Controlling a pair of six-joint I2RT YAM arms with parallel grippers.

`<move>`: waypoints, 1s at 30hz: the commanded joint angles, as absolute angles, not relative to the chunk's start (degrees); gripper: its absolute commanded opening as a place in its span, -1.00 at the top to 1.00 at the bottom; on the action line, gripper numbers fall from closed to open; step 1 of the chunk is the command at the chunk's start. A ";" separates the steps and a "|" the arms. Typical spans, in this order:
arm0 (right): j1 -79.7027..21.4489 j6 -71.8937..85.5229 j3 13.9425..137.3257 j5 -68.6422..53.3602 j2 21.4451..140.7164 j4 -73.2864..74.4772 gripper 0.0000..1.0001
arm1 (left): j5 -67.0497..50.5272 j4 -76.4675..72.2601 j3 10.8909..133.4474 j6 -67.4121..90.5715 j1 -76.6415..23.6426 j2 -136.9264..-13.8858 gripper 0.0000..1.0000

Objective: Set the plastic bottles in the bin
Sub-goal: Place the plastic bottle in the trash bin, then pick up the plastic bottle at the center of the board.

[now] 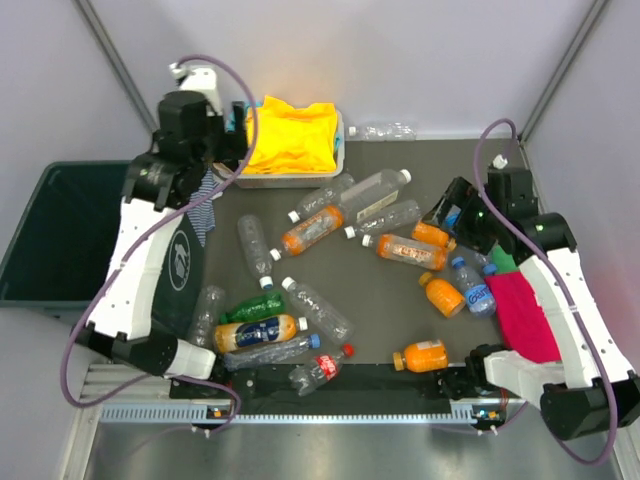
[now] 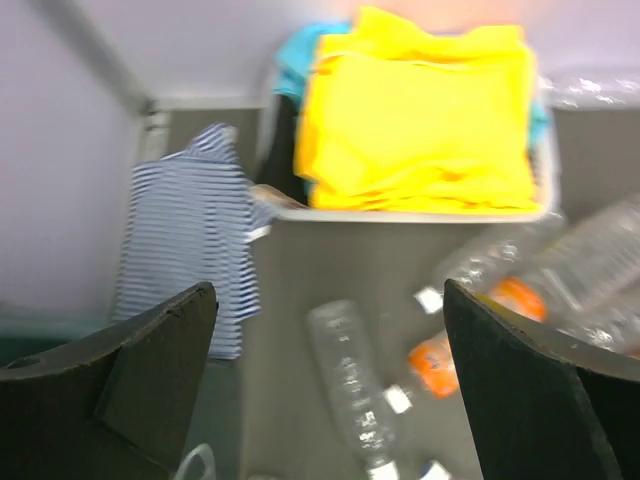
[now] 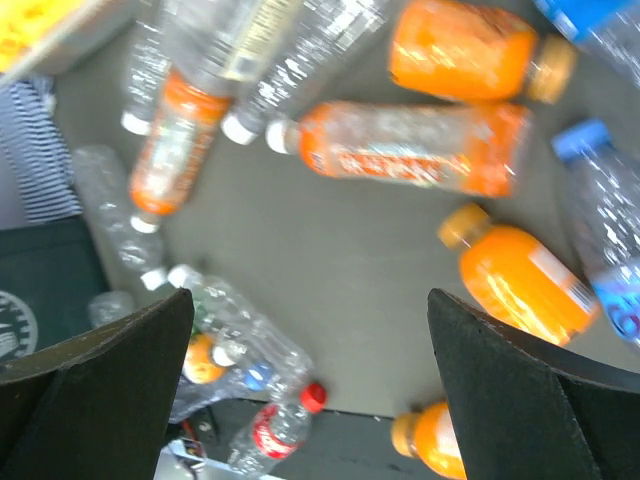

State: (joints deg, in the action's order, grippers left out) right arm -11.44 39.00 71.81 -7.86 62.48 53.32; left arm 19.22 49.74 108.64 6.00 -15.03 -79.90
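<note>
Several plastic bottles lie scattered on the dark table: a clear one [image 1: 255, 245], an orange one [image 1: 312, 230] and an orange-labelled one [image 1: 410, 250] among them. The dark green bin [image 1: 50, 235] stands off the table's left edge. My left gripper [image 1: 222, 160] hangs open above the table's back left, near the tray. In its wrist view the left gripper [image 2: 330, 370] is empty, with a clear bottle [image 2: 350, 385] on the table below. My right gripper [image 1: 447, 212] is open over the right-hand bottles. The right gripper [image 3: 310, 350] holds nothing, and an orange bottle [image 3: 520, 280] lies beside its right finger.
A white tray [image 1: 290, 180] holding yellow cloth stands at the back. A striped cloth [image 1: 205, 200] lies at the table's left edge next to the bin. A magenta cloth [image 1: 525, 310] lies at the right. A red-capped bottle [image 3: 275, 425] rests near the front edge.
</note>
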 commanded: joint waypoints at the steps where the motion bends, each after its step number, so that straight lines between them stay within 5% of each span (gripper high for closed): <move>1: -11.34 37.97 67.33 -2.55 58.28 55.63 -0.97 | 14.86 42.20 109.69 5.62 -21.35 -82.96 -0.98; 11: -11.34 34.72 60.21 2.28 56.86 58.36 -0.97 | 7.48 37.44 100.73 8.35 -32.16 -85.78 -0.98; 30: -11.34 31.90 54.41 0.18 67.23 54.50 -0.97 | -8.00 31.55 83.86 19.42 -37.71 -84.64 -0.96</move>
